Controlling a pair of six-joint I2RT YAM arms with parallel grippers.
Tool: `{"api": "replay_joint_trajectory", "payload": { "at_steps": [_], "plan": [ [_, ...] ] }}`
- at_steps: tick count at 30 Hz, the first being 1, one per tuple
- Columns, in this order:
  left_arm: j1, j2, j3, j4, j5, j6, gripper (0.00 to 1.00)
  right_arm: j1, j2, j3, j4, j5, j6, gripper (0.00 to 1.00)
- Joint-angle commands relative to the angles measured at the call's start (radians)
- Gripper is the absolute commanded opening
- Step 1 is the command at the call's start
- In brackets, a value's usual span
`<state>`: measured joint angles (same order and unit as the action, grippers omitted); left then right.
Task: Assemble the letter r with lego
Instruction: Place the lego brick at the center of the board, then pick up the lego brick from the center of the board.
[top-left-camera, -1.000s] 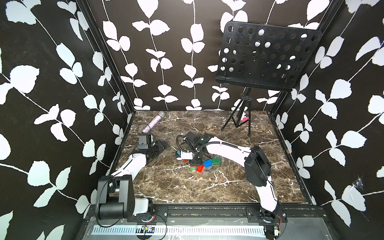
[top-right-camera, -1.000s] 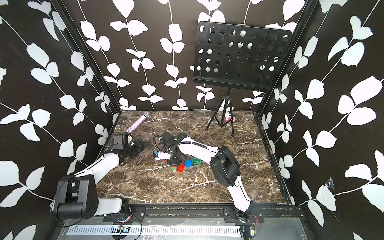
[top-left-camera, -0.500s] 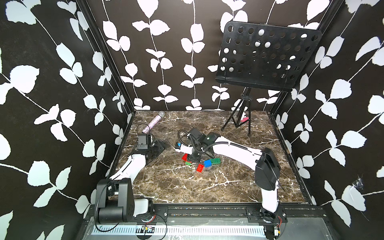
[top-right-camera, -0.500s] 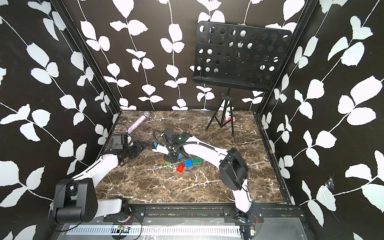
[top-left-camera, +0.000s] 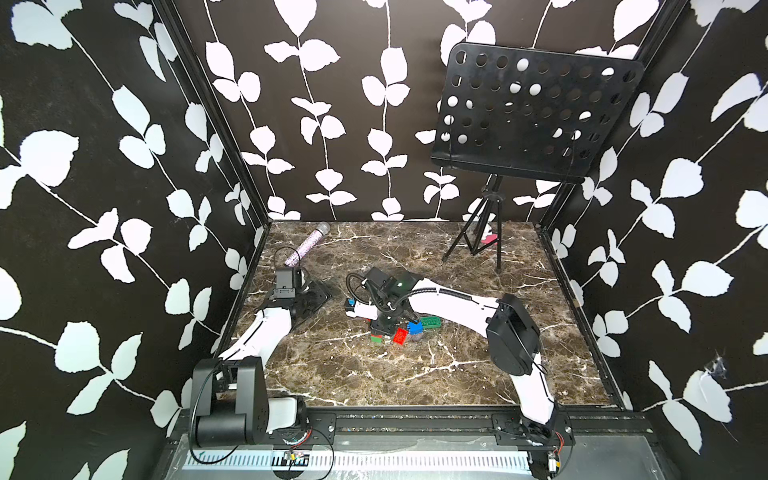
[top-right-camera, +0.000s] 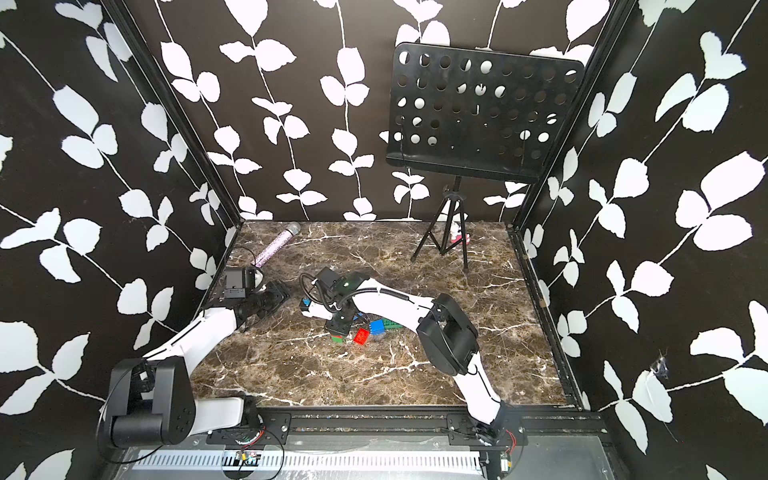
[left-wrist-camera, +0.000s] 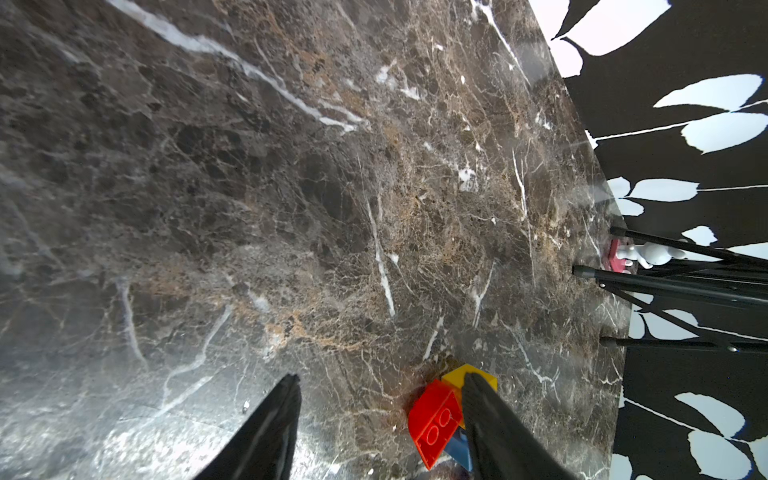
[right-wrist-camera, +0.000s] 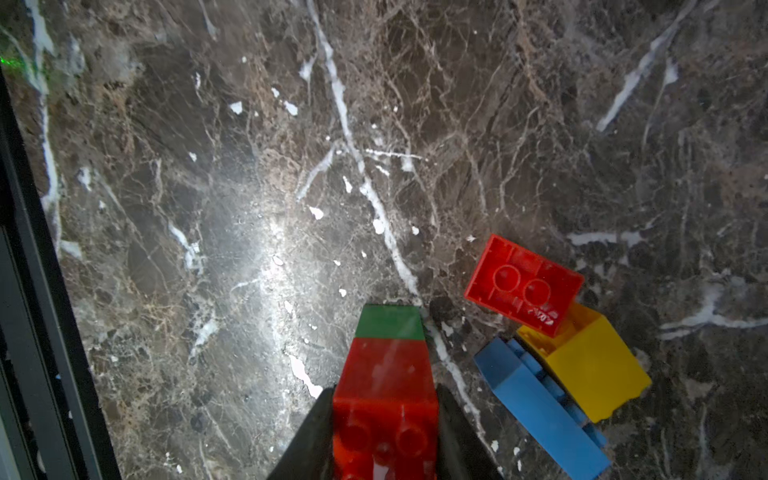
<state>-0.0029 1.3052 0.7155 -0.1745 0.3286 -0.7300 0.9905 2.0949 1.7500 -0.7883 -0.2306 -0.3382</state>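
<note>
Two arms are reached onto a marble tabletop (top-left-camera: 374, 374). The left arm is stretched low from 7 o'clock along the 9 o'clock edge, its left claw (left-wrist-camera: 380, 376) held wide and empty. The right arm is bent in from 5 o'clock to the centre, its right claw (right-wrist-camera: 385, 388) closed on a red brick (right-wrist-camera: 384, 399) tipped with a green brick (right-wrist-camera: 390, 328). At their 12 o'clock, a loose red brick (right-wrist-camera: 523, 282), yellow brick (right-wrist-camera: 590, 365) and blue brick (right-wrist-camera: 536, 399) are clustered. Open tabletop is seen toward 6 o'clock; a music stand (top-left-camera: 493, 195) is stood at 1 o'clock.
</note>
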Motion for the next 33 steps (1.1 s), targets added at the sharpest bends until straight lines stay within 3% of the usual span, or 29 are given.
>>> {"api": "replay_joint_trajectory", "payload": {
  "at_steps": [1,7,9,11,17,22,25,27,28,30,33],
  "plan": [
    [0.008,-0.02,0.014,-0.013,-0.002,0.017,0.64,0.007,0.0,0.019,-0.011,0.0,0.003,0.43],
    [0.009,-0.012,0.014,-0.011,0.004,0.017,0.65,0.007,-0.02,0.023,0.006,0.0,0.011,0.55],
    [0.008,-0.017,0.015,-0.011,0.002,0.017,0.65,0.007,-0.05,0.017,0.028,0.005,0.019,0.63],
    [0.008,-0.023,0.015,-0.013,-0.005,0.017,0.65,0.008,-0.091,0.0,0.057,0.019,0.034,0.63],
    [0.008,-0.053,0.046,-0.072,-0.031,0.045,0.65,-0.017,-0.282,-0.174,0.237,0.21,0.205,0.65],
    [0.007,-0.109,0.079,-0.104,-0.058,0.111,0.65,-0.072,-0.381,-0.321,0.315,0.253,0.449,0.42],
    [0.007,-0.16,0.082,-0.109,-0.08,0.149,0.66,-0.057,-0.587,-0.601,0.642,0.353,0.526,0.37],
    [0.006,-0.194,0.083,-0.108,-0.094,0.167,0.66,-0.052,-0.721,-0.768,0.877,0.417,0.581,0.15],
    [0.007,-0.208,0.083,-0.105,-0.098,0.176,0.66,-0.054,-0.758,-0.811,0.934,0.454,0.617,0.09],
    [0.007,-0.237,0.079,-0.09,-0.106,0.187,0.67,-0.059,-0.79,-0.813,0.927,0.444,0.627,0.0],
    [0.006,-0.268,0.079,-0.067,-0.106,0.198,0.67,-0.06,-0.735,-0.673,0.705,0.395,0.639,0.0]
  ]
}}
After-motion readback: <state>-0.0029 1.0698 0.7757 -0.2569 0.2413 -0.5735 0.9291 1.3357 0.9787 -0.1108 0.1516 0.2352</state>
